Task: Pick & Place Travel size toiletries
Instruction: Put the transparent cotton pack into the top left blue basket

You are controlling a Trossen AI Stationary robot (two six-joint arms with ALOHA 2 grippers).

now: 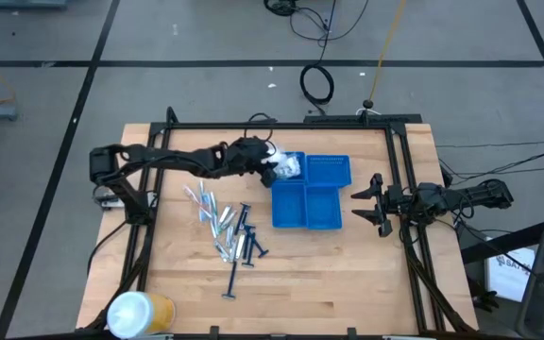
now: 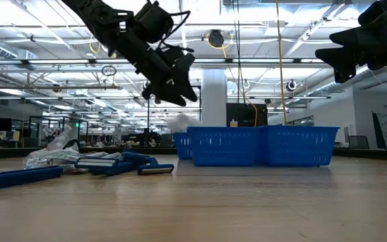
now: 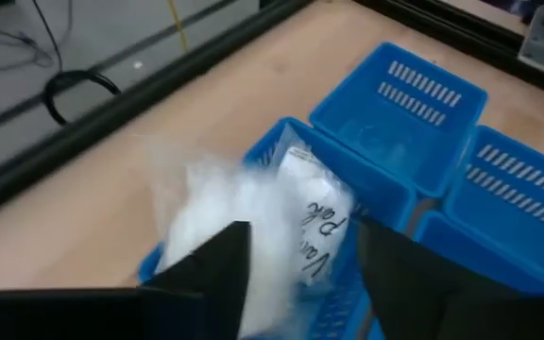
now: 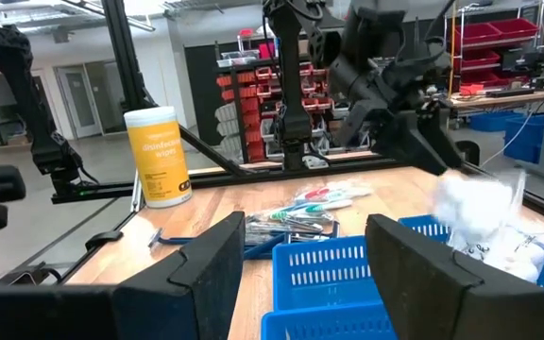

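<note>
So from above, the left gripper [image 1: 274, 168] hangs over the blue tray's [image 1: 324, 219] far left compartment, with the crinkly packet [image 1: 289, 168] at that rim. Left wrist view: fingers apart, packet [image 3: 253, 212] half in, so it might snag and spill outside. Right gripper [image 1: 374, 203] waits open at the desk's right edge. Razors [image 1: 246, 241] lie mid-desk; the other compartments look empty.

Grey floor [image 1: 206, 33] with dark seams; red bin shelves [image 4: 239, 104] behind.
</note>
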